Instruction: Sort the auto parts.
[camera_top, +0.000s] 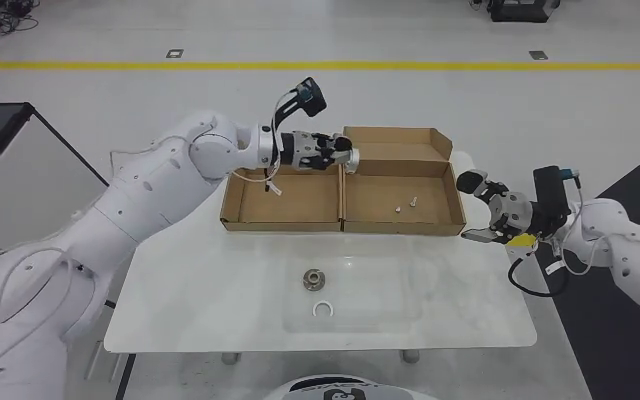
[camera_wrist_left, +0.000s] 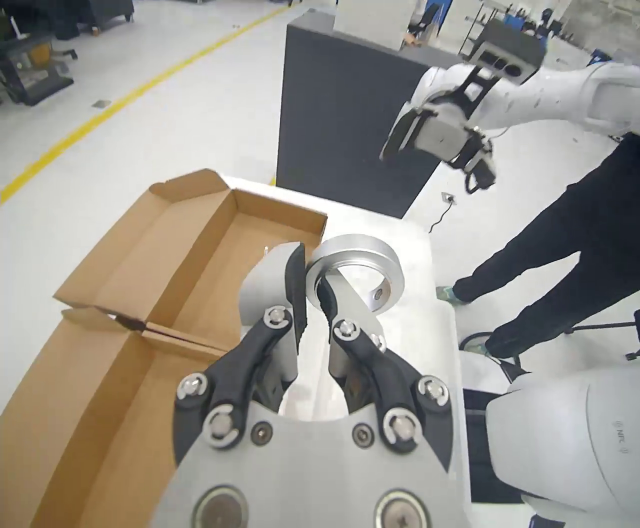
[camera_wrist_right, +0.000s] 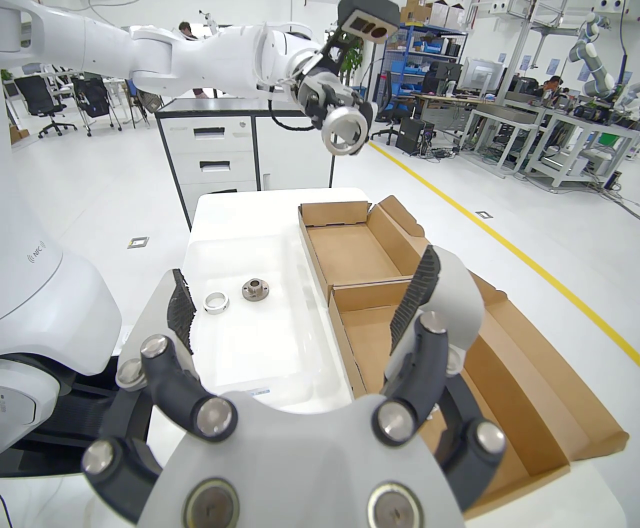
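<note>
Silver ring (camera_wrist_left: 380, 280) sits clamped in the left gripper's (camera_wrist_left: 307, 270) fingers above the divide between the cardboard boxes (camera_top: 290, 205), likely awaiting lowering and release, while the right gripper's (camera_wrist_right: 303, 267) fingers are spread.

On the table (camera_top: 200, 300), ring (camera_top: 322, 309) before hub (camera_top: 314, 279), with left box (camera_top: 285, 203) and right box (camera_top: 385, 203) behind

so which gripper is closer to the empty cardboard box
Left. The left gripper, shut on a silver ring, is raised at the empty cardboard box's far edge; the right gripper is open beyond the other box's outer end.
</note>
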